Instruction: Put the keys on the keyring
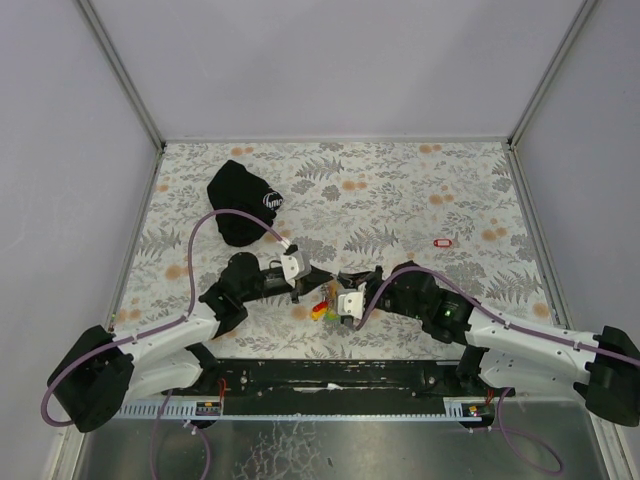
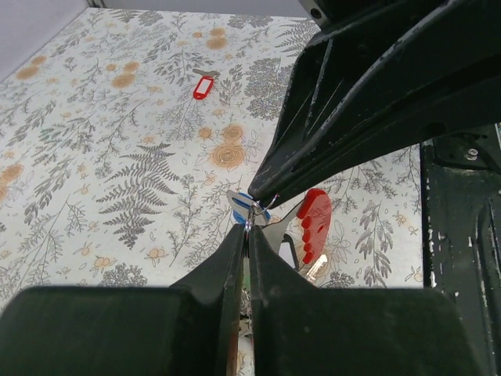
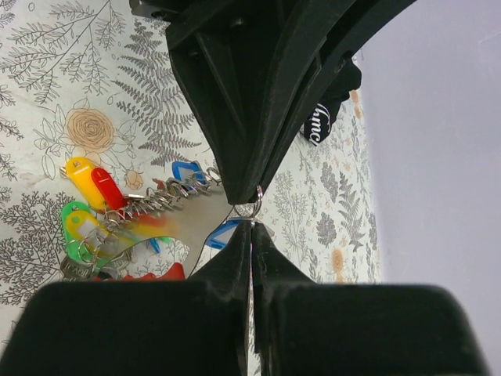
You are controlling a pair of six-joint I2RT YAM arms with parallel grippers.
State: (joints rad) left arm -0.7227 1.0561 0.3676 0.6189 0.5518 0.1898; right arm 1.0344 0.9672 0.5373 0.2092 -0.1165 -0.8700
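- Hemmed in by plain walls [image 1: 330,60] on the far, left and right sides of the floral-patterned table [image 1: 400,190].
- Open cloth across the far half and along the right side.
- Crowded only at the near middle, with both arms meeting tip to tip just beyond the dark rail [image 1: 330,375] at the near edge.
- Pressed tight together at the left gripper [image 2: 247,235], nipping a small metal keyring [image 3: 249,207].
- Pressed together likewise at the right gripper [image 3: 251,227], biting what looks like the same ring from the opposite side.
- Bunched just beside that ring, at table centre: the keys [image 3: 117,207], strung along a row of little metal loops.
- Small oblong tags on the bunch: yellow [image 3: 81,172], red [image 3: 106,188], green [image 3: 74,223] and blue [image 3: 185,171]; lower part of the bunch blurred.
- Lying flat and alone on the right of the cloth, well apart from the bunch and both arms: one red-tagged key [image 1: 443,242].
- Slumped at the far left: a black pouch [image 1: 240,205] with a white logo, apparently "hmc", first letter uncertain.
- Nothing legible on the tags; too small to tell.
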